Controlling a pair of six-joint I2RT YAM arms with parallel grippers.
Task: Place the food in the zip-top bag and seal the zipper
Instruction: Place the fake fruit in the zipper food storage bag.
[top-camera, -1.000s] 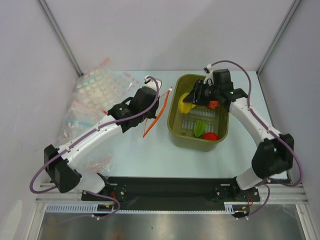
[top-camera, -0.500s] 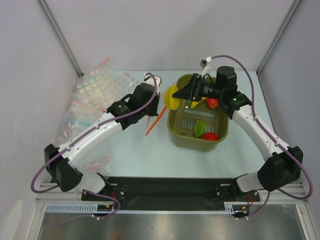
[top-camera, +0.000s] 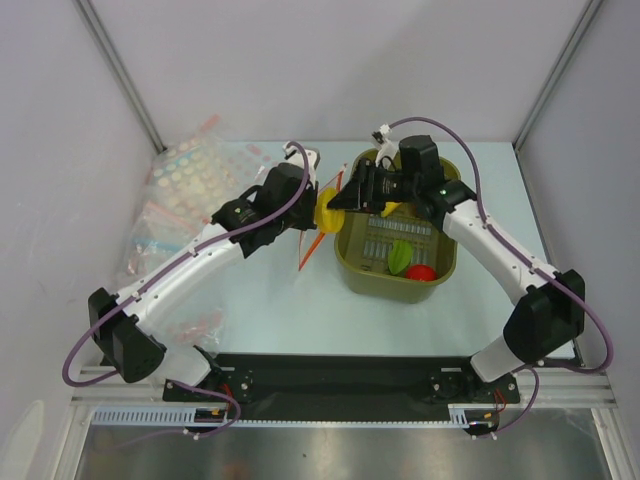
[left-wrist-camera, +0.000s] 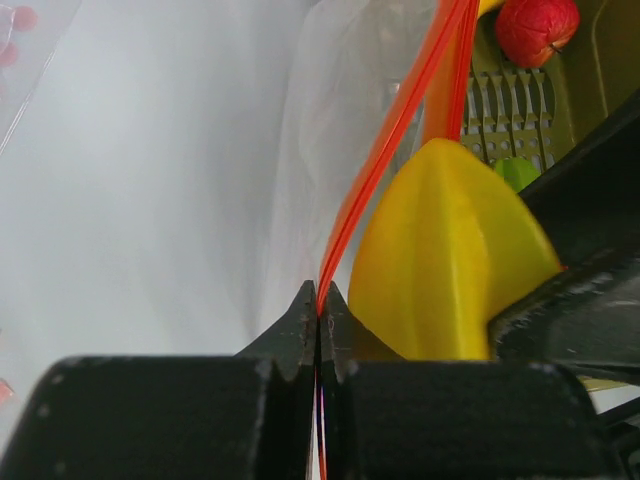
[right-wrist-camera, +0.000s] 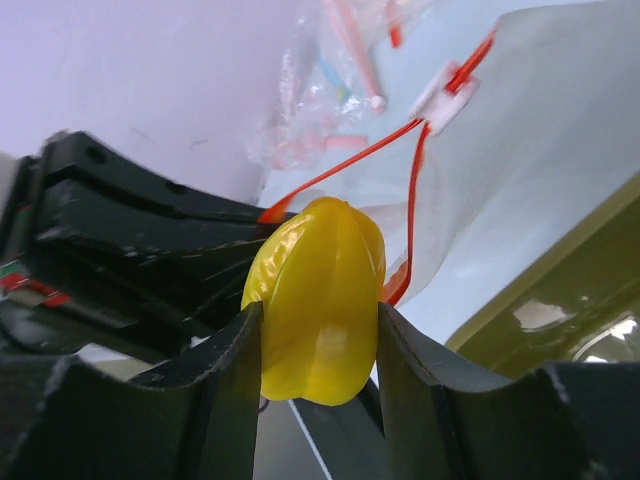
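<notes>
**A:** How do the two arms stand?

**B:** In the overhead view the left arm runs from the lower left of the frame diagonally up to the centre. The right arm rises along the right side, then bends leftward over the olive basket (top-camera: 345, 255). Its wrist is above the basket's upper left corner. The two grippers meet just left of that rim.

**A:** And the fingers?

**B:** The left gripper (left-wrist-camera: 318, 300) is pressed fully together on the zipper (left-wrist-camera: 385, 150). The orange-red strip comes out from between the tips and runs up the frame. The right gripper (right-wrist-camera: 315, 325) clamps the yellow fruit (right-wrist-camera: 318, 300) between its two fingers, one on each side.

**A:** Where is the bag?

**B:** The zip-top bag (left-wrist-camera: 320, 150) hangs from the left gripper as clear film, in the middle of the left wrist view. The yellow fruit is just beside the zipper – in the right wrist view the strip loops close behind it. I cannot tell if the fruit is already inside the mouth.

**A:** The other food?

**B:** It lies in the basket – a green piece (top-camera: 400, 255) and a red fruit (top-camera: 420, 272) at the lower end. Other clear bags (top-camera: 190, 180) lie at the upper left of the table.
</notes>
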